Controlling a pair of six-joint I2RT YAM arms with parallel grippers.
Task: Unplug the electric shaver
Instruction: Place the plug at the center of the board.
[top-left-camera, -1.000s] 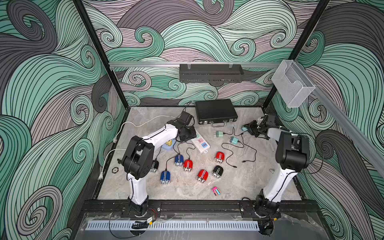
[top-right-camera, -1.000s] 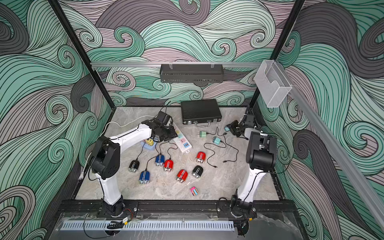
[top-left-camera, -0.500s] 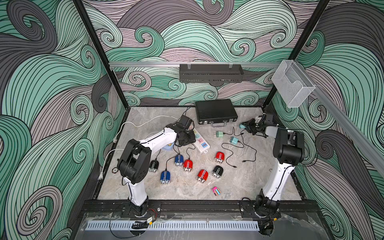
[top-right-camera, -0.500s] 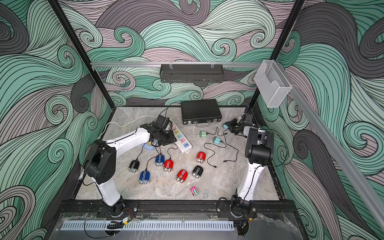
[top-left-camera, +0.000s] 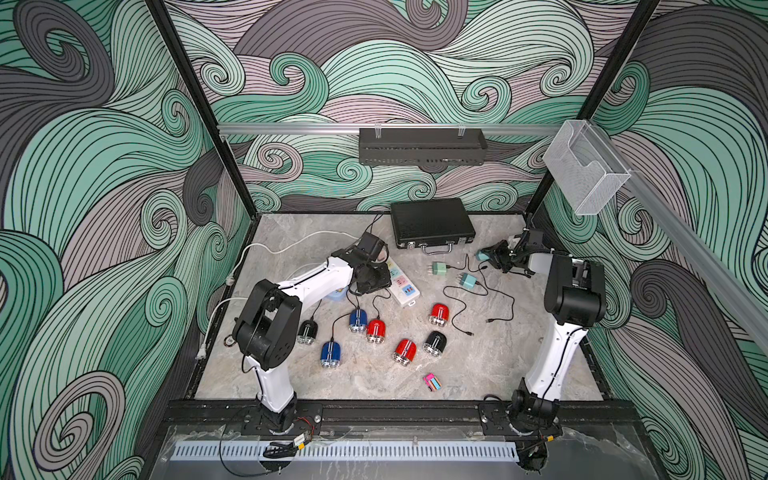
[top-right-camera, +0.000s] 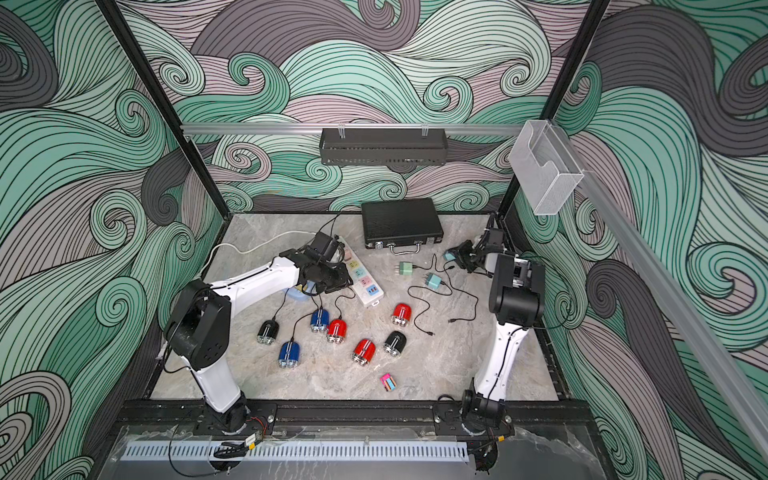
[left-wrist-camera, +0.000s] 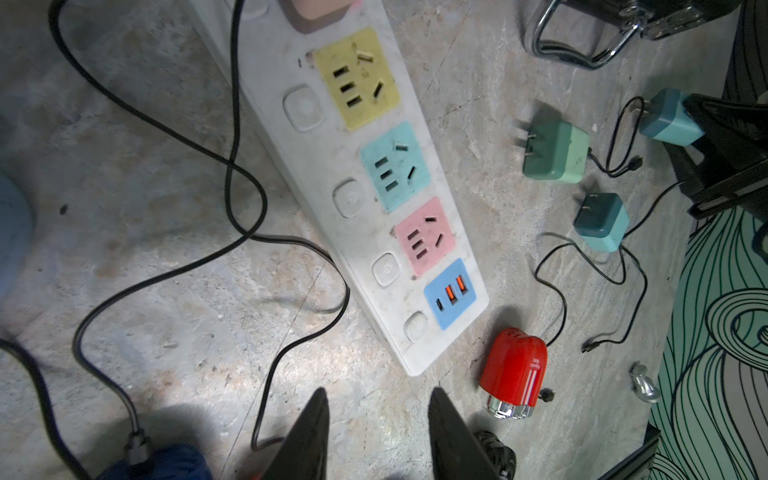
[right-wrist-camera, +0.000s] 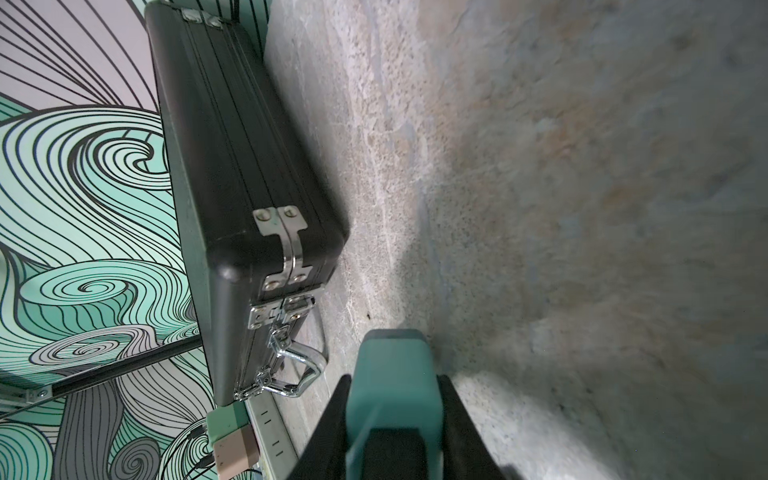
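The left gripper (left-wrist-camera: 377, 392) hovers just off the USB end of the white multi-socket power strip (left-wrist-camera: 316, 174), its black jaws spread with nothing between them. The right gripper (right-wrist-camera: 395, 379) pinches a teal cube-shaped charger adapter (right-wrist-camera: 392, 403), set down on the marbled tabletop (top-left-camera: 478, 374) near the black hard case (right-wrist-camera: 232, 166). The blue capsule-shaped electric shaver (top-left-camera: 357, 321) lies on the near side of the strip. Its black cable (left-wrist-camera: 237, 62) appears to run towards the strip's far end, where a pink-brown plug (left-wrist-camera: 318, 10) is seated. Likely hazards: slack cable loops could snag a descending finger, and the unrestrained strip may lift along with the plug under an upward pull.
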